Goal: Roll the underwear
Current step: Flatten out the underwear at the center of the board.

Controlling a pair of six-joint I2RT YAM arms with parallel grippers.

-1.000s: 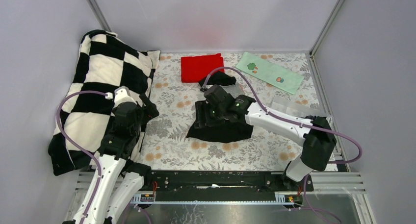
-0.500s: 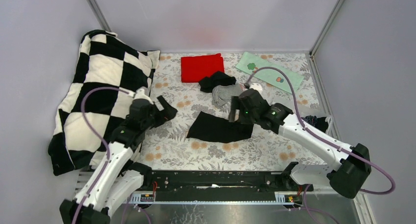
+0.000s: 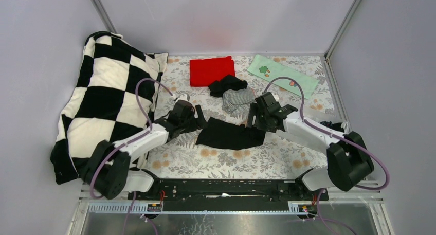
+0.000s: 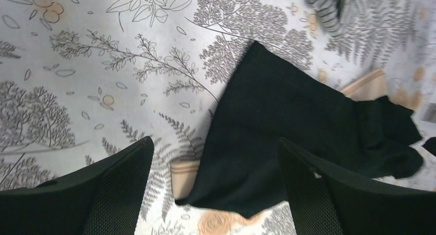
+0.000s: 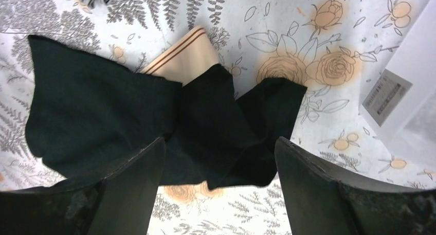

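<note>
Open and empty, the left end effector [image 4: 216, 160] and right end effector [image 5: 220, 154] hover over the black brief [image 3: 229, 134] — its crumpled right end could roll lopsided.

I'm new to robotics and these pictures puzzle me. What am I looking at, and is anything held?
Two robot arms stand side by side at the near edge. The wide picture comes from a camera above and behind them; the other two come from a camera on each wrist, looking down between that arm's two fingers. On the flowered table cover lies a flat pair of black briefs, with the left end effector and right end effector at its two ends, both open, holding nothing. Farther back lie crumpled black briefs, grey striped briefs, a red cloth and a green cloth; a checked pillow sits at the left.
</note>
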